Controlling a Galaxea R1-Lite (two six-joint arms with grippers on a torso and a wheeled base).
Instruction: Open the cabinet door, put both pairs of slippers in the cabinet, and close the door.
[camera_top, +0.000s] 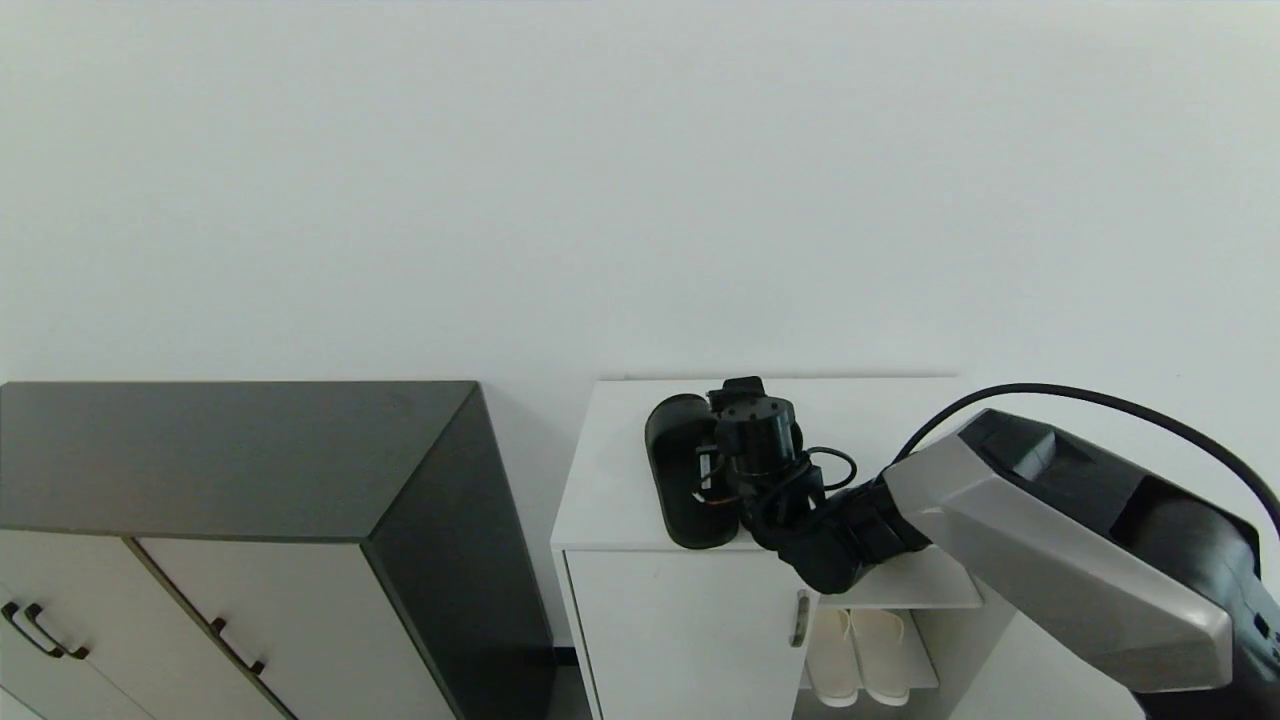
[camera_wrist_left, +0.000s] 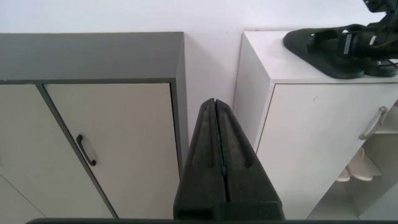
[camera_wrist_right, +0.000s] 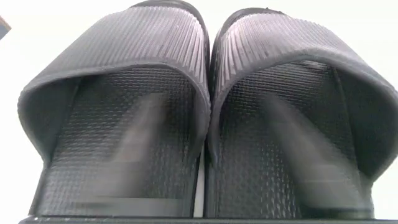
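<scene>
My left gripper (camera_wrist_left: 214, 106) is closed, its two black fingers pressed flat together along their length with nothing between them. It hangs low in front of the gap between the two cabinets, well apart from the slippers.

My right gripper (camera_top: 745, 440) is over the top of the white cabinet (camera_top: 620, 470), right at the black slippers (camera_top: 680, 480). From the left wrist view it shows far off to the right (camera_wrist_left: 379, 25), down on the same pair (camera_wrist_left: 323, 46). It is open, but whether it is closing on them I cannot tell, since the wrist housing covers it from above.

The black slippers lie side by side on the cabinet top, touching each other along their inner edges, with the left one partly clear of my arm. Up close (camera_wrist_right: 186, 93) their straps are ribbed and their footbeds finely textured.

Below, the cabinet's left door (camera_top: 680, 630) is closed, with a pale handle (camera_top: 797, 618) at its right edge. The compartment to the right of it stands open. A white shelf (camera_top: 900, 585) crosses it near the top, and the white slippers (camera_top: 860, 655) sit as a pair on a lower shelf, toes pointing inward.

To the left stands a wider cabinet with a dark top (camera_top: 220, 450) and pale doors carrying black handles (camera_top: 235, 645). A plain white wall (camera_top: 640, 180) runs behind both.
</scene>
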